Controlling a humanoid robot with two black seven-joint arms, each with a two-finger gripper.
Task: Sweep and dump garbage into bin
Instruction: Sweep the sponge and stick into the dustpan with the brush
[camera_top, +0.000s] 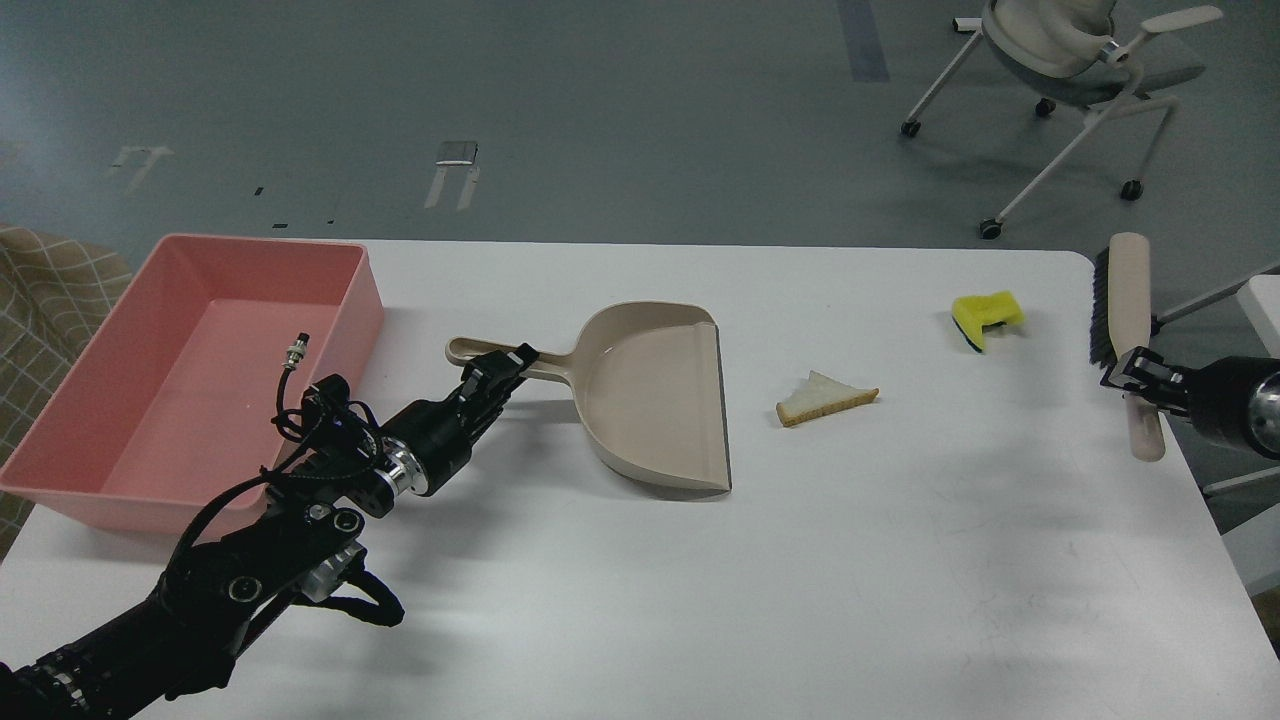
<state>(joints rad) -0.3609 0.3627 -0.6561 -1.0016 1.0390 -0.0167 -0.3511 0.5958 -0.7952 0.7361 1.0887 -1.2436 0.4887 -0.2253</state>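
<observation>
Gripping dustpan (655, 395) handle with left fingers (498, 368), right fingers (1128, 373) clasping brush (1122, 320), bread slice (825, 397) between

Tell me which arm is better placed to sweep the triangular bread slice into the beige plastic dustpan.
Right. The right gripper is at the handle of the black-bristled brush, on the far side of the bread slice from the dustpan. The left gripper is at the dustpan's handle, whose open edge faces the slice.

On the counter (900, 560) lie one pink bin (120, 400), one dustpan (650, 400) and one brush (1125, 320). There are two garbage pieces: one sponge (985, 318), one bread slice (822, 398). One chair (1070, 70) stands behind.
</observation>
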